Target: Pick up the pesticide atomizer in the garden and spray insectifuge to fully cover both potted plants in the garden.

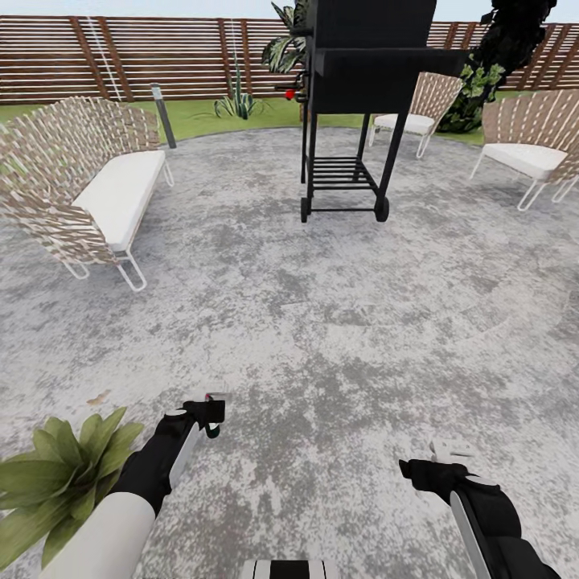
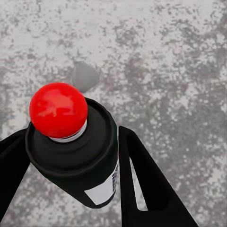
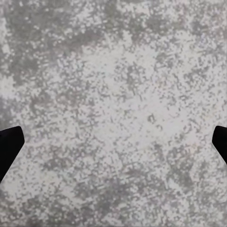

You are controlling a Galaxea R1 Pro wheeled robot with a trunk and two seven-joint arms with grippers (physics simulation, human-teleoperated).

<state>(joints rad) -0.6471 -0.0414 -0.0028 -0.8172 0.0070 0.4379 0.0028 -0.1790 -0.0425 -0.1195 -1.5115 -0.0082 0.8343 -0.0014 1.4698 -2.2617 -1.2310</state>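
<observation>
Red-capped and close up, the pesticide atomizer (image 2: 78, 146) sits clamped between the two dark fingers (image 2: 142, 184) of the left gripper (image 1: 211, 414), its white label band showing on the side, held out over the mottled grey patio (image 1: 322, 322). So the pickup looks done, and the job now appears to be getting the spray onto a plant.

And one is right there: a potted plant (image 1: 60, 478), a low rosette of pointed green leaves, lies just beside the left forearm at the near left of the head view. Its pot is hidden under the leaves.

Over on the other side, the right gripper (image 1: 438, 462) hangs above bare paving with its fingertips (image 3: 9, 146) spread wide and nothing between them.

Further off stand a black grill (image 1: 362, 96), a woven bench (image 1: 88, 185) with a white cushion, two woven chairs (image 1: 527, 149) and the slatted fence (image 1: 145, 56).

Next, as I read it, the left arm needs to swing the nozzle round toward that rosette, since the bottle is aimed at the paving.
</observation>
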